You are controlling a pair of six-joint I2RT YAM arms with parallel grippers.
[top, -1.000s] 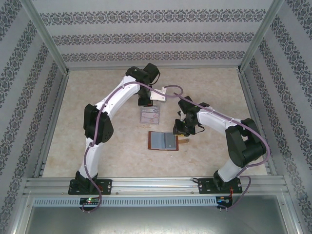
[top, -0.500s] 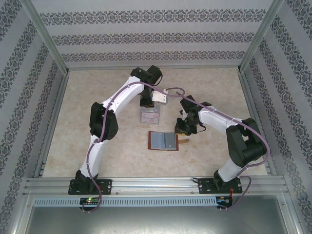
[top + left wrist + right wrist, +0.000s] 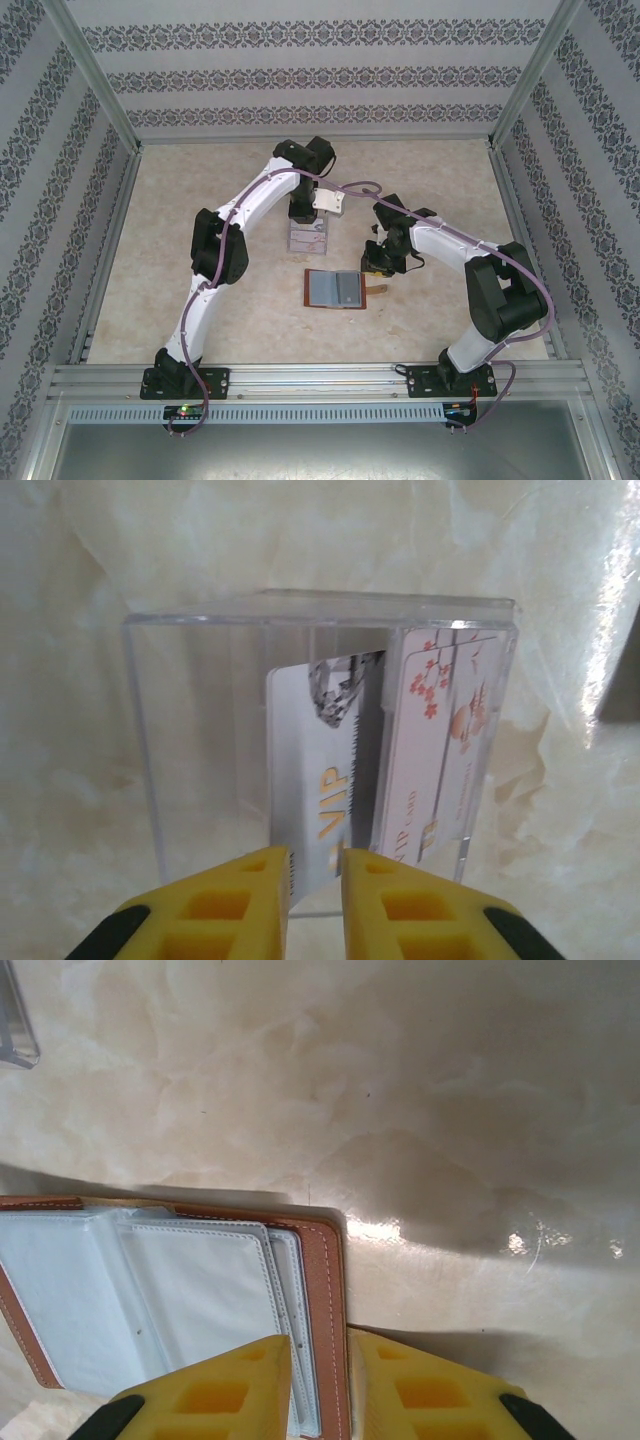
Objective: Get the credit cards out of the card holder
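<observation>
— Underneath both arms, what is the surface like?
— A cream, marbled, glossy table (image 3: 200, 250). It is boxed in by walls (image 3: 300, 75) papered in grey patterned stripes, with a metal rail (image 3: 320, 378) along the near edge.
— And the left claw (image 3: 315, 880)?
— Its yellow fingers stand slightly apart and clamp nothing, just before a clear rack (image 3: 200, 730). A white card (image 3: 315, 780) and a pink blossom card (image 3: 440, 740) stand upright inside the rack. The white card's lower edge sits right at the gap; whether it touches I cannot tell.
— The right claw (image 3: 320, 1360)?
— Part open at the right-hand brown edge of the wallet (image 3: 200, 1300). The wallet lies open on the table on the near side of the rack, grey-blue sleeves up.
— Any writing?
— "VIP" in gold on the white card. The pink blossom card carries gold lettering too, partly hidden.
</observation>
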